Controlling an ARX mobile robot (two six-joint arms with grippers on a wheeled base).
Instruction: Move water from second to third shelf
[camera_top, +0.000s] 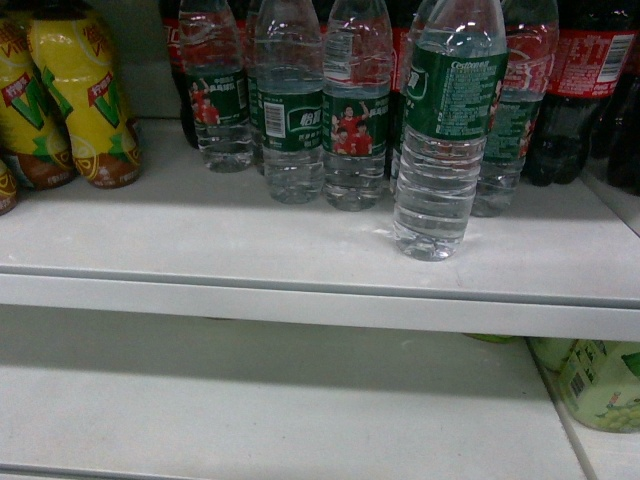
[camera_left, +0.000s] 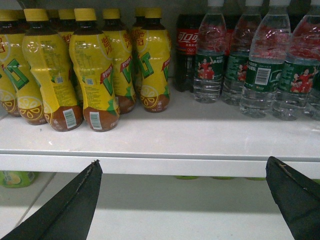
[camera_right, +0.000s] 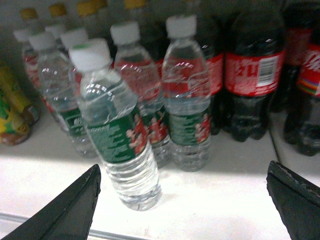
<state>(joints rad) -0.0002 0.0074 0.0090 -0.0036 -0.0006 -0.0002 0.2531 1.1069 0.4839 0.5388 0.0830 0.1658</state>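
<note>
White shelf (camera_top: 250, 250) — water (camera_right: 120, 135) upright ahead of right jaws, spread wide, empty.

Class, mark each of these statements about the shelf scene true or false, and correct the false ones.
1. One water bottle stands forward of the other water bottles. True.
2. The right tool is shut on that bottle. False: its fingers are spread wide, holding nothing.
3. The yellow-labelled bottles stand left of the water. True.
4. The front water bottle has no cap. False: it has a white cap.
5. The cola bottles carry green labels. False: their labels are red.
</note>
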